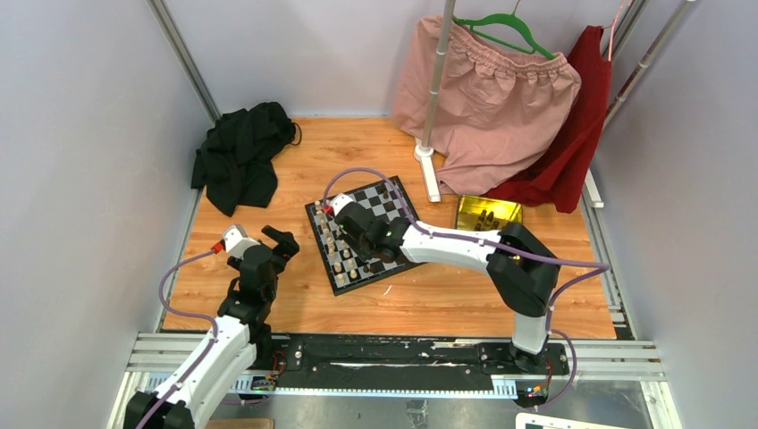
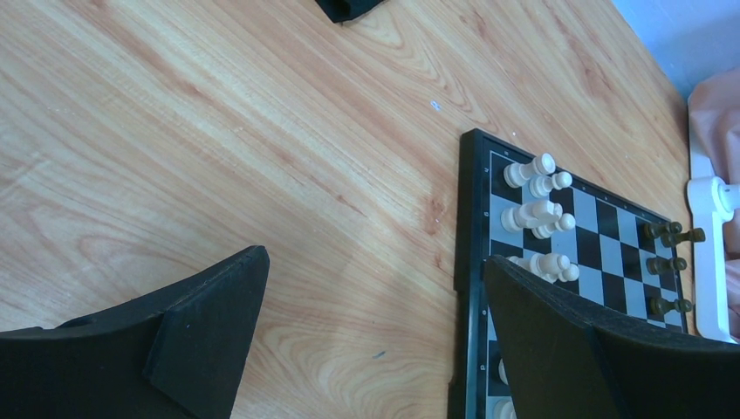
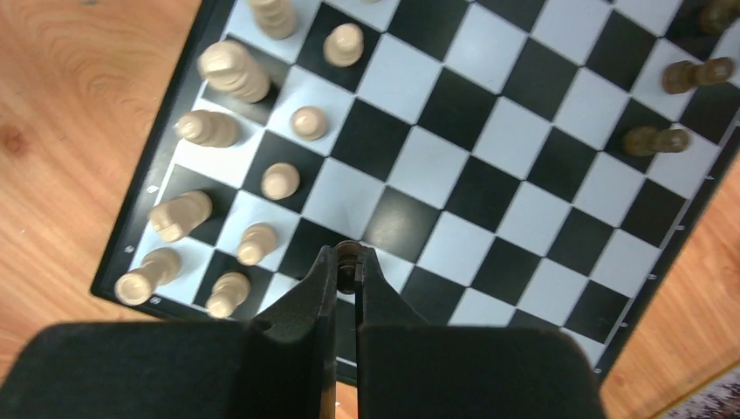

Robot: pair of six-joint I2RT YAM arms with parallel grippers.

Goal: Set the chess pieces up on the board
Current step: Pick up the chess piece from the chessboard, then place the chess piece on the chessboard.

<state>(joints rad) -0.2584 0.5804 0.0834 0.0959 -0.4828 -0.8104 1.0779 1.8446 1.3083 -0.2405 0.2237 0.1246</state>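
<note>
Pinching dark chessman (image 3: 348,251), right tool (image 3: 347,272) over board (image 3: 517,115), seen only in wrist view; left tool (image 2: 371,279) splayed.

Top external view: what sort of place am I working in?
Probably a lab robot cell: grey panel walls, an aluminium rail along the near edge, and staged props like the board and hung clothes.

The table (image 2: 218,131) is smooth wood with clear grain — the board (image 3: 436,166) slightly glossy, the tin (image 1: 487,214) shiny yellow metal.
</note>
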